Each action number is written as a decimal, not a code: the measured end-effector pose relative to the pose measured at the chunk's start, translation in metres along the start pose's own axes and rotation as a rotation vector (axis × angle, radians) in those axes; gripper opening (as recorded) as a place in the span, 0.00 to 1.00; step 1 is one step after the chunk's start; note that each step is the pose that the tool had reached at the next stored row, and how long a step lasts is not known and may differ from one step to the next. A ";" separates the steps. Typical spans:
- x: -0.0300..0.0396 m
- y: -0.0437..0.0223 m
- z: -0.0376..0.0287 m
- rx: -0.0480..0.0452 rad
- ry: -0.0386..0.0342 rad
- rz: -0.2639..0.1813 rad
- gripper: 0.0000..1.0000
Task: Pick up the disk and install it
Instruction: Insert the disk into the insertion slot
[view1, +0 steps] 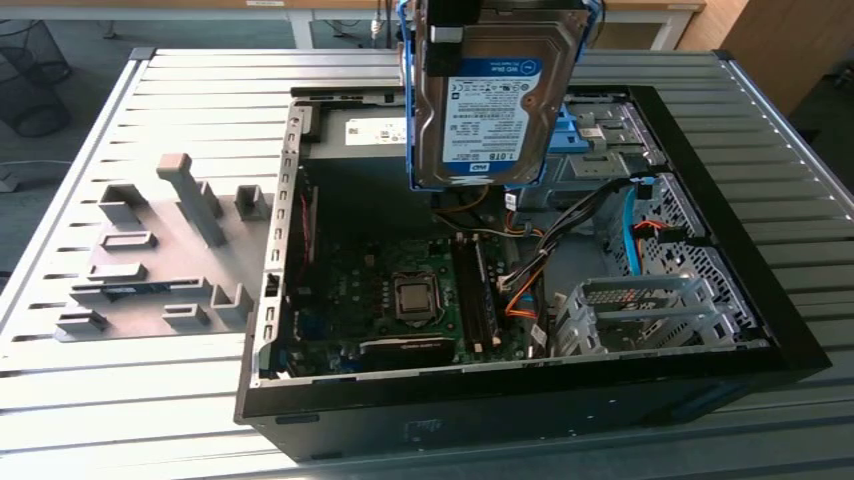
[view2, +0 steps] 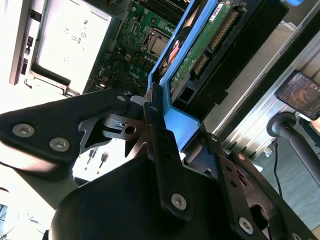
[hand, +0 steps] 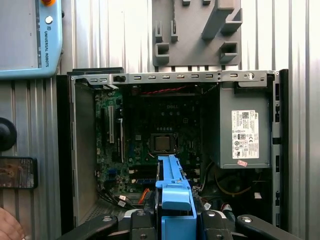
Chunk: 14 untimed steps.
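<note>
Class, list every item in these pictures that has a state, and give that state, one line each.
computer case: lying on its side, side panel off, inside exposed.
disk: held aloft over the case, on end.
tool: shut on the disk's blue frame.
processor socket: bare, no cooler on it.
silver drive cage: looks empty.

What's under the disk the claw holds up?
The open computer case, with its green motherboard and cables. In the exterior view the disk hides part of the case behind it.

Exterior view: high, angled down on the open case (view1: 534, 405). Both wrist views: close above the disk (hand: 172, 192) (view2: 197, 60), facing down, sharing the motherboard (hand: 140, 150) (view2: 130, 55).
</note>
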<state>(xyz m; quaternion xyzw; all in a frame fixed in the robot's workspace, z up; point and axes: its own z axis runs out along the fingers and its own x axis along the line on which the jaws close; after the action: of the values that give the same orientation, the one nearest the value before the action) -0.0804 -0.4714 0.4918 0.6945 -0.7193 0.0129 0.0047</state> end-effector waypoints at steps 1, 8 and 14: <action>0.0000 0.0000 0.0000 0.0000 0.0001 0.000 0.36; 0.0009 -0.0001 0.0000 0.0000 0.0001 0.000 0.36; 0.0120 -0.0004 0.0004 0.0001 -0.0001 0.000 0.36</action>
<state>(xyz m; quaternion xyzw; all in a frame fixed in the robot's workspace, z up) -0.0804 -0.4834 0.4917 0.6945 -0.7193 0.0129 0.0046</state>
